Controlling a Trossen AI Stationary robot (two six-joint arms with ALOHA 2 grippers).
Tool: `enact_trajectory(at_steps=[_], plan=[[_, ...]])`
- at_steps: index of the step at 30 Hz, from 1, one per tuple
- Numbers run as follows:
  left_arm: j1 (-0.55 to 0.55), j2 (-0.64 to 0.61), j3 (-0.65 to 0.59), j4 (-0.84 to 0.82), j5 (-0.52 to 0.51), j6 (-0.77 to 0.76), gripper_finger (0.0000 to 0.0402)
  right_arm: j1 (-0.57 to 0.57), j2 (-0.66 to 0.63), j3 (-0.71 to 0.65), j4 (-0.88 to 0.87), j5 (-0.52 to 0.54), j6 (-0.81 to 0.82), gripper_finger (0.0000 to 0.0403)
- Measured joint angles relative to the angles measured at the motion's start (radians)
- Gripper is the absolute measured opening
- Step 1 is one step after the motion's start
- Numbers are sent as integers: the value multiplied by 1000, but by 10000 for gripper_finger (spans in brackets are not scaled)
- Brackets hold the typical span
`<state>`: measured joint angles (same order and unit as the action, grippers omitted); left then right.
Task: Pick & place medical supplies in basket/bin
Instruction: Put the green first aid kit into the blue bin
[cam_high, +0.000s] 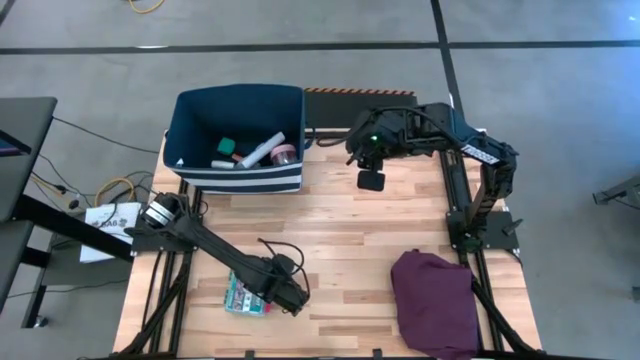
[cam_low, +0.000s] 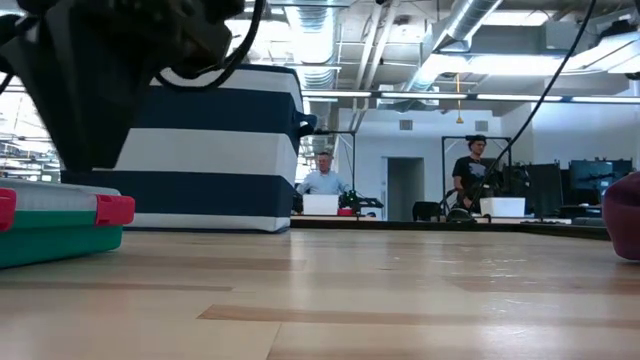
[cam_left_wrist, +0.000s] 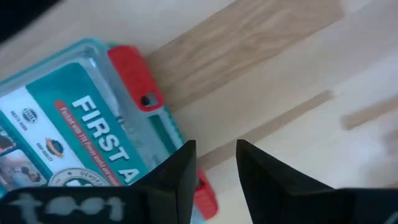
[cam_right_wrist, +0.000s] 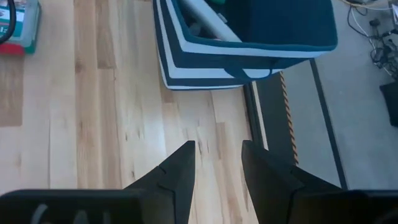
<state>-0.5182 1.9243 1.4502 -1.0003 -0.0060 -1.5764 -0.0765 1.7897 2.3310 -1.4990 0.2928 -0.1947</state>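
Note:
The green-red flat box (cam_high: 245, 293), labelled FIRST AID (cam_left_wrist: 74, 124), lies flat on the wooden table near its front left; the low view shows it resting there (cam_low: 50, 225). My left gripper (cam_high: 297, 300) is open and hovers just over the box's right edge, by a red latch (cam_left_wrist: 205, 196). The navy striped bin (cam_high: 240, 180) stands at the far left. It holds a green tape roll (cam_high: 228, 146), a white bar (cam_high: 262, 150) and a pink cup (cam_high: 285, 155). My right gripper (cam_high: 371, 182) is open and empty above the table, right of the bin (cam_right_wrist: 249, 50).
A purple cloth (cam_high: 435, 300) lies bunched at the near right corner. Bare wood lies between the bin, the box and the cloth. People sit and stand in the room beyond the table's far edge (cam_low: 322, 175).

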Motion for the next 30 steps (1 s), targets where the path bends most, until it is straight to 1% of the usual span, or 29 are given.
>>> enact_trajectory(at_steps=[5, 8, 15, 26, 28, 30], plan=[[-4, 10, -2, -62, 17, -7, 103, -5, -1, 0, -8, -2, 2, 125], [-13, 10, -2, -64, -9, -28, 103, -5, -1, 0, -8, -3, 3, 125], [-30, 10, -2, -61, -35, -62, 103, -4, -1, 0, -8, -3, 11, 125], [-32, 15, -2, -55, -37, -73, 103, -4, -1, 0, -14, -3, 11, 125], [-32, 26, -2, -54, -31, -72, 103, -4, -1, 1, -20, -3, 11, 125], [-29, 44, 0, -56, 3, -65, 103, -4, -1, 1, -21, -4, 11, 125]])
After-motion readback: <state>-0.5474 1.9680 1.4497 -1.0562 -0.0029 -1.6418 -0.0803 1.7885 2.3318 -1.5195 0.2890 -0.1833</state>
